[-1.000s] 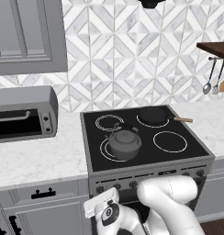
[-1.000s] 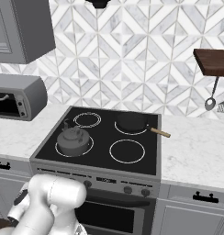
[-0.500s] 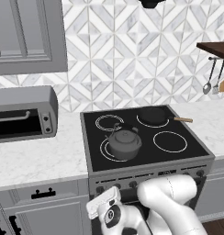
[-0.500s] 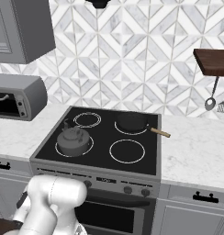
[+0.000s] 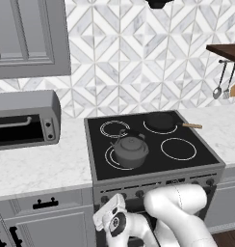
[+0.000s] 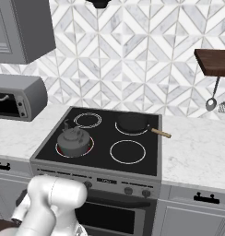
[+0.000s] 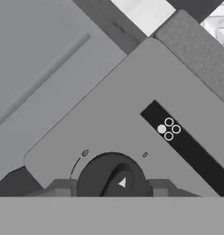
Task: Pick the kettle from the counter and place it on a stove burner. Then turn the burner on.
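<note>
- Kettle (image 5: pixel 130 150) sat on the front-left stove burner (image 5: pixel 112 159) of the black cooktop (image 5: pixel 196 159), off the counter (image 5: pixel 40 166); placement judged complete.
- In the right base view, the ring under the kettle (image 6: pixel 74 140) showed a reddish tint, so the burner (image 6: pixel 88 147) was possibly already on; confirmation outstanding.
- Gripper (image 7: pixel 112 189) straddled a dark control knob (image 7: pixel 109 176) on the stove's front panel (image 7: pixel 104 119), fingertips (image 7: pixel 61 188) flanking it; whether the jaws gripped it could not be told.
- Hand view alone gave the knob's white pointer and burner-position diagram (image 7: pixel 168 129).
- Base views alone gave the frying pan (image 5: pixel 163 120) on the rear burner.
</note>
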Controlling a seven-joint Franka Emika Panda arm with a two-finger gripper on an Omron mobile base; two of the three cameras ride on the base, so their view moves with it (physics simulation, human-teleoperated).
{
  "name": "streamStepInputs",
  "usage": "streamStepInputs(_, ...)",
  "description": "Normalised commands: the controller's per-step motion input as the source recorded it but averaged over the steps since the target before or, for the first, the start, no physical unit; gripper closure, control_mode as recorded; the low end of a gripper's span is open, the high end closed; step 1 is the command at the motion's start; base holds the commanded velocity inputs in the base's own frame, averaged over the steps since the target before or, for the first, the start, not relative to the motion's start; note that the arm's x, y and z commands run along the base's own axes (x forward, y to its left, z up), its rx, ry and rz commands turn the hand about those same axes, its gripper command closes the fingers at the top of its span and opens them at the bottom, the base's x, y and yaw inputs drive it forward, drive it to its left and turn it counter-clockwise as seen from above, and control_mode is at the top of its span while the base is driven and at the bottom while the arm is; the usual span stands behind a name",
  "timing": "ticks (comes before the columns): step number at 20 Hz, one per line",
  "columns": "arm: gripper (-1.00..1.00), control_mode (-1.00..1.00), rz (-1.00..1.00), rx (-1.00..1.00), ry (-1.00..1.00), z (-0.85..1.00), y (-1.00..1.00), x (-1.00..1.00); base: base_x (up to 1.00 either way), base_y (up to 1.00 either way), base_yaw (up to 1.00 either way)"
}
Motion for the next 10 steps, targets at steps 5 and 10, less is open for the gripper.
streamStepInputs(5, 1.00, -1.00, 0.03, -0.36, 0.21, 0.15, 0.25, 0.00, 0.00, 0.00, 0.00)
streamStepInputs(10, 1.00, -1.00, 0.05, -0.37, 0.21, 0.16, 0.27, 0.02, 0.00, 0.00, 0.00)
